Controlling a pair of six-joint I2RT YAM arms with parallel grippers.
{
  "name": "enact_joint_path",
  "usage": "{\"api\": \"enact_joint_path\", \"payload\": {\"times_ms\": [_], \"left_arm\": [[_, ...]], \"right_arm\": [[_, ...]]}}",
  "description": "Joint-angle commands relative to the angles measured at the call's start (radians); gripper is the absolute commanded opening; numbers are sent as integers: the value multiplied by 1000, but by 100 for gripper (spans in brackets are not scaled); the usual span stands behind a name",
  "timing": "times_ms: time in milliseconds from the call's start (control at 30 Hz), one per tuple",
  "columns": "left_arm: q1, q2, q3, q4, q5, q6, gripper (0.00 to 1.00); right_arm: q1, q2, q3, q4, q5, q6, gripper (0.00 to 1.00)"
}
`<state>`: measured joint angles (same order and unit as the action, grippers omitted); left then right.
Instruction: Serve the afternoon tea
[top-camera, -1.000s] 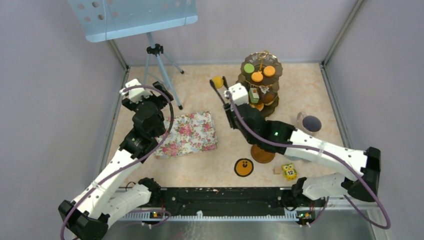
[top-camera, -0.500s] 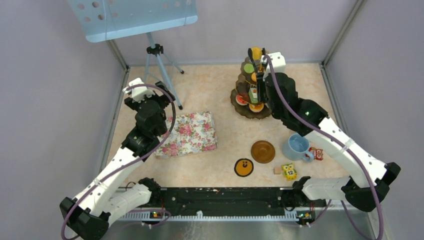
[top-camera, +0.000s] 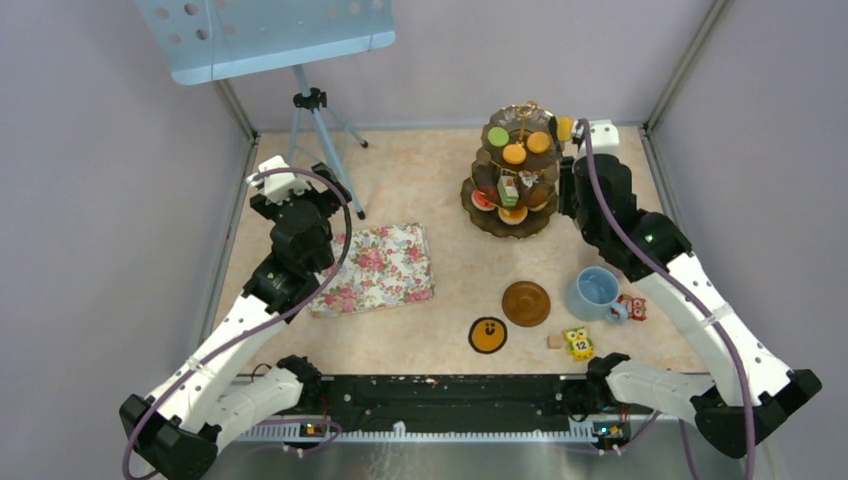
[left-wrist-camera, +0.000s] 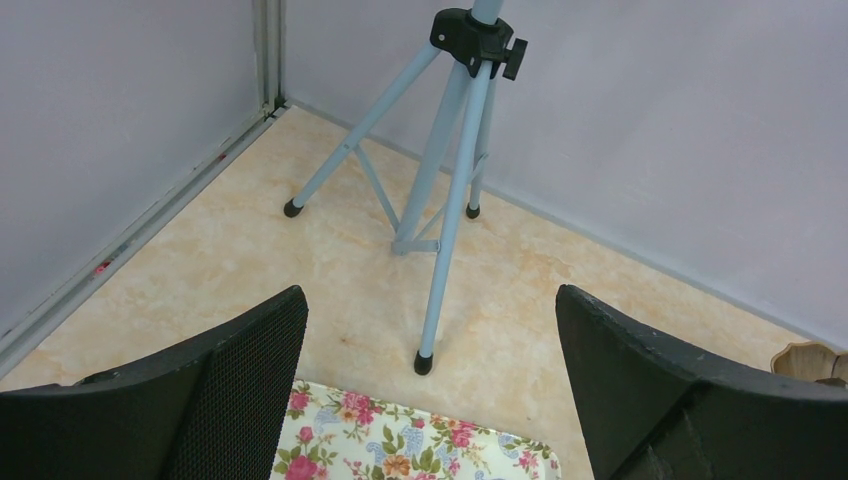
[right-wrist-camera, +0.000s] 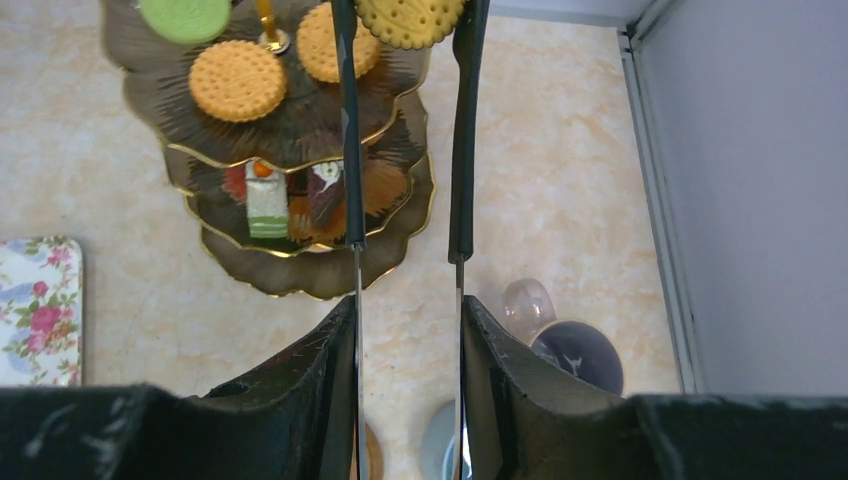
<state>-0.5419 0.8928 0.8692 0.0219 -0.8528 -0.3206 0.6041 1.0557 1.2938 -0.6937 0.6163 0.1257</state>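
Firstly, at far left, locate left gripper (left-wrist-camera: 430, 300) poised over edge of floral tray (left-wrist-camera: 420, 450), facing tripod (left-wrist-camera: 478, 35); jaws spread wide, nothing between. Moving right, find dark three-tier stand (top-camera: 478, 205) toward back of table (top-camera: 420, 170): green round (top-camera: 497, 136) and two orange rounds (top-camera: 514, 153) on top tier, cake slices (top-camera: 509, 190) on tier below (green-and-white one upright beside a dark one). In front of stand, well apart, note brown saucer (top-camera: 526, 303). At right rim of top tier, note right gripper (right-wrist-camera: 405, 40): jaws narrow, clamped on dark-tipped tongs holding yellow biscuit round (right-wrist-camera: 410, 15), contact with stand not discernible. Further right, light blue cup (top-camera: 596, 292), upright on table just beside saucer. Rightmost, grey mug (right-wrist-camera: 570, 350) near side wall, visible from right wrist only.
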Motion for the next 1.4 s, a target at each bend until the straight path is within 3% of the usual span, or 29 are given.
{"api": "enact_joint_path", "payload": {"times_ms": [0, 133, 433, 867, 1067, 1367], "left_arm": [[-3, -13, 24, 11, 10, -12, 99], [-4, -18, 24, 10, 10, -12, 99], [-3, -33, 24, 11, 8, -11, 99], [-4, -33, 23, 15, 10, -8, 99], [-3, -32, 23, 18, 8, -3, 99], [-3, -27, 23, 18, 11, -3, 99]], "right_arm": [[-116, 31, 20, 90, -131, -9, 2], [-191, 71, 34, 139, -242, -22, 1], [-204, 190, 124, 154, -324, -79, 3], [-207, 281, 183, 192, -331, -109, 18], [-207, 320, 231, 155, -310, -106, 40], [-206, 266, 228, 117, -251, -99, 44]]}}
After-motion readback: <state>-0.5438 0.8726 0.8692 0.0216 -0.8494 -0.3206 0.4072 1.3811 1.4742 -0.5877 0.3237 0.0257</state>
